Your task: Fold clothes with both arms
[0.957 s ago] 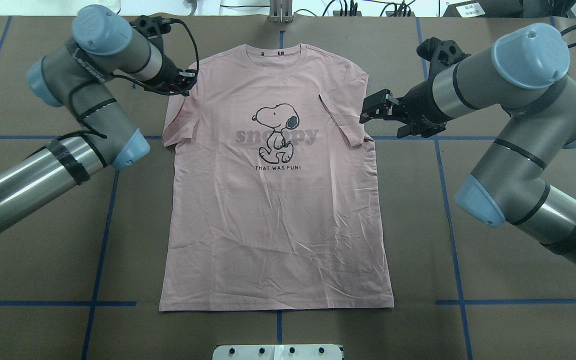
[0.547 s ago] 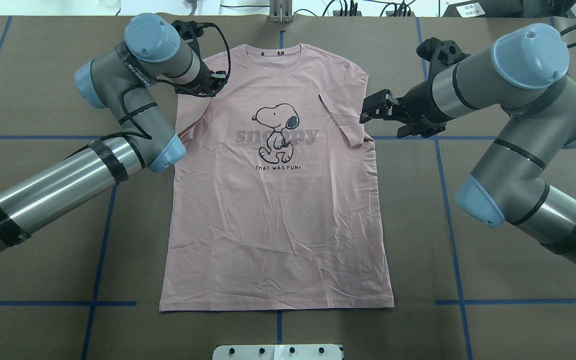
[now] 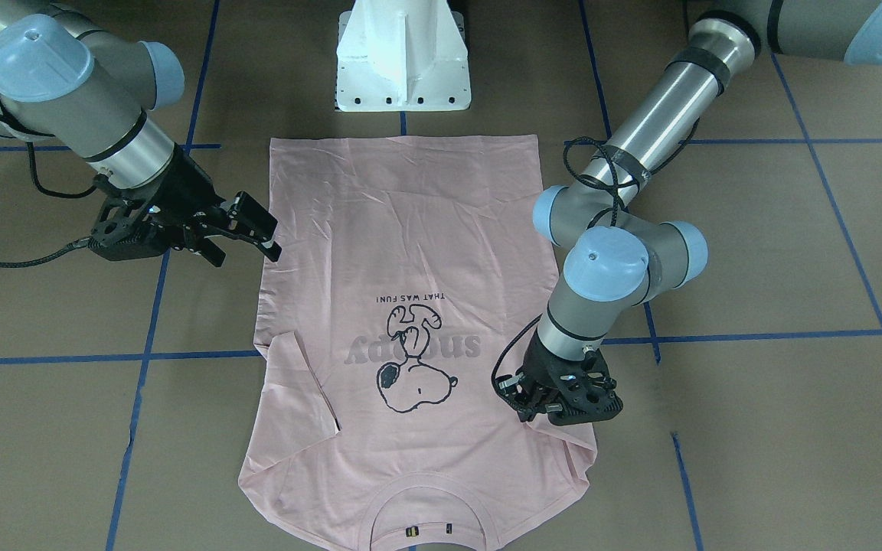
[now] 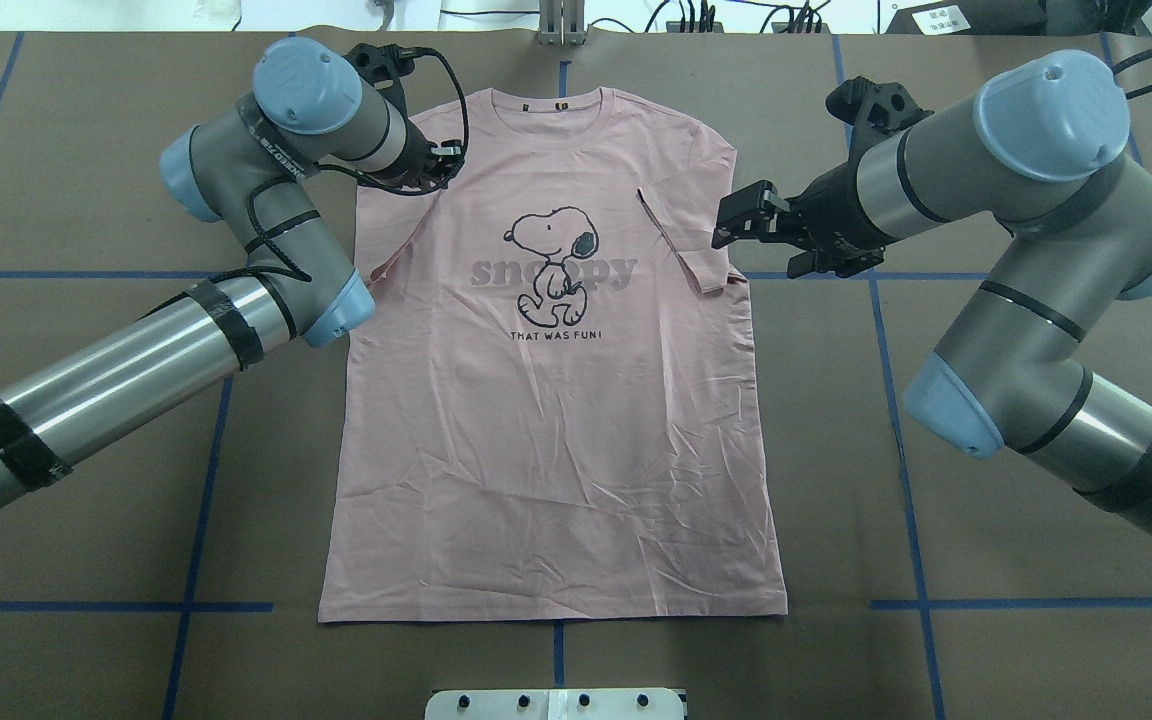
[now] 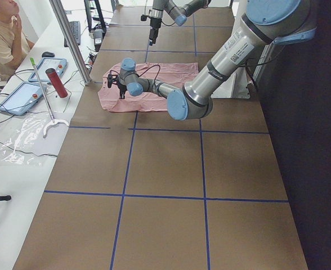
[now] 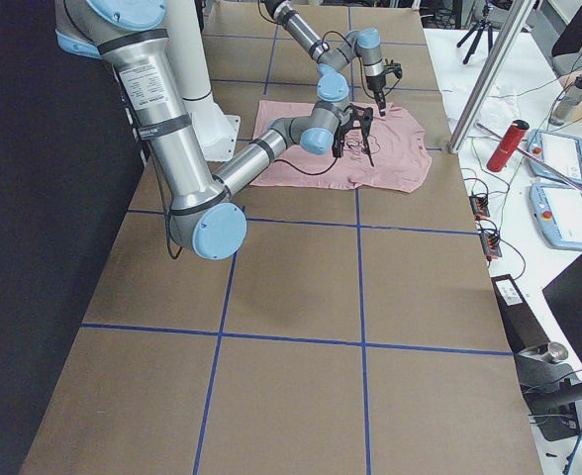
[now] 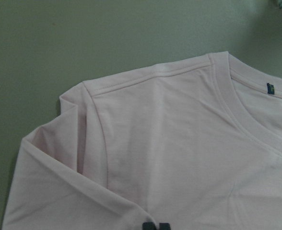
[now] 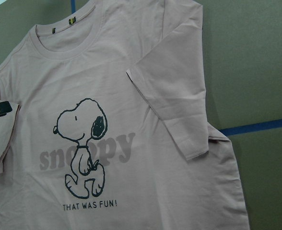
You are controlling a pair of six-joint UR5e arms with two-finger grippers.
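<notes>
The pale pink T-shirt (image 4: 556,450) lies flat, print up, collar at the table's far side; it also shows in the front view (image 3: 410,214). Its right sleeve (image 4: 686,230) is folded inward onto the chest, clear in the right wrist view (image 8: 174,105). My left gripper (image 4: 439,170) is over the left shoulder, starting to open on the left sleeve's fabric, which is drawn in over the shirt; its tips show in the left wrist view (image 7: 155,226). My right gripper (image 4: 751,245) is open and empty, hovering just outside the folded right sleeve (image 3: 299,383).
The white pedestal base (image 3: 403,53) stands at the shirt's hem end. Blue tape lines cross the brown table. A metal post (image 5: 70,39), a red bottle (image 5: 57,82) and tablets stand on the side bench, where an operator (image 5: 2,34) sits.
My left arm has swung right, carrying the left sleeve further in over the shirt. My right gripper has shifted slightly toward the shirt and stays open.
</notes>
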